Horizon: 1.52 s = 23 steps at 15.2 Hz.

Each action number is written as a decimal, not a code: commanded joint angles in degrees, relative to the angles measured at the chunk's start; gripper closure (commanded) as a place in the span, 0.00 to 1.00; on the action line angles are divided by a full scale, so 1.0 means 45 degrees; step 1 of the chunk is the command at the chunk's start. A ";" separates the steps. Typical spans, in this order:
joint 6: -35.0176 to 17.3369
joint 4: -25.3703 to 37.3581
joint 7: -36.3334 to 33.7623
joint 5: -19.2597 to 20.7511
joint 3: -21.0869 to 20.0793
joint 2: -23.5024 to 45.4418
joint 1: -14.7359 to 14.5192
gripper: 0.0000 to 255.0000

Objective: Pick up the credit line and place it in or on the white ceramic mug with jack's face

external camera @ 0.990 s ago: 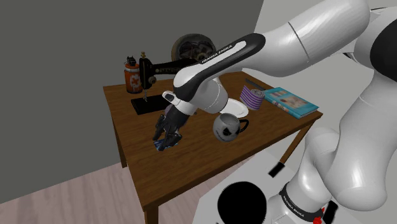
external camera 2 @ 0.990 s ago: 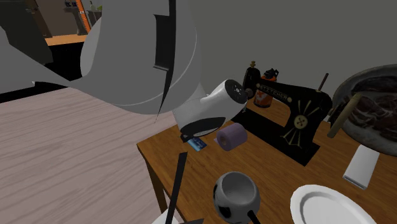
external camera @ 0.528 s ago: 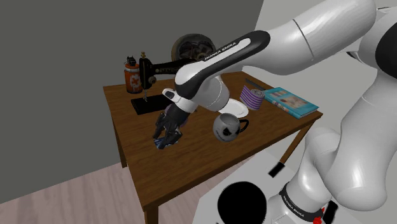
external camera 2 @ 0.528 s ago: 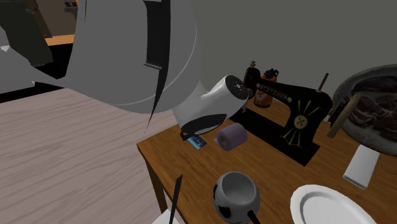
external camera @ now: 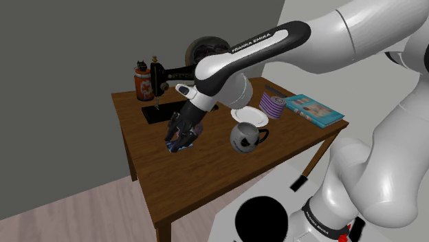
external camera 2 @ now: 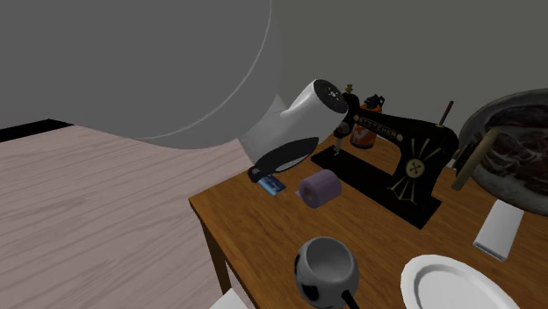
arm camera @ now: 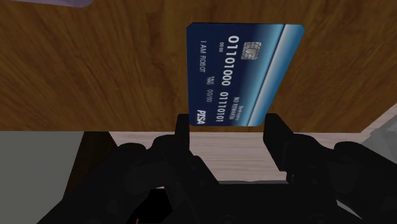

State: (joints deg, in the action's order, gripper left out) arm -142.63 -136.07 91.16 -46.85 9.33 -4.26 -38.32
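The blue rectangular credit card (arm camera: 236,70) is clasped by one end in the black two-finger gripper (arm camera: 229,127), well to the shoulder view's left of the dark face-painted mug (external camera: 244,137), seemingly for carrying there.

Setting: home room | evidence: wooden bench (external camera: 137,130), black sewing machine (external camera 2: 400,154), mug (external camera 2: 325,268), white plate (external camera 2: 448,285), book (external camera: 315,110) | surroundings: plank floor (external camera 2: 97,219), plain grey wall (external camera: 69,69)

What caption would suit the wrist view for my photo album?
Black claw clasps a blue credit card between its fingers over the wooden table.
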 commanded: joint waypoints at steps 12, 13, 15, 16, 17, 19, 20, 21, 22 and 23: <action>0.1542 0.0739 -0.2081 0.1866 -0.0075 -0.1319 0.0308 1.00; 0.1672 0.0820 -0.2215 0.1978 -0.0084 -0.1398 0.0332 1.00; 0.1934 0.0993 -0.2476 0.2192 -0.0099 -0.1548 0.0378 1.00; 0.2067 0.1084 -0.2602 0.2293 -0.0106 -0.1618 0.0400 1.00; 0.2201 0.1177 -0.2725 0.2391 -0.0114 -0.1686 0.0422 1.00; 0.2471 0.1374 -0.2964 0.2576 -0.0128 -0.1812 0.0463 1.00; 0.2607 0.1476 -0.3080 0.2664 -0.0135 -0.1871 0.0483 1.00; 0.2744 0.1582 -0.3194 0.2750 -0.0141 -0.1927 0.0502 1.00; 0.2798 0.1625 -0.3238 0.2782 -0.0144 -0.1949 0.0510 1.00; 0.2923 0.1282 -0.3110 0.2869 -0.0031 -0.2339 0.0626 1.00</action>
State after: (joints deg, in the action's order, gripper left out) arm -129.98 -129.55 77.20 -34.34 9.01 -13.62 -35.78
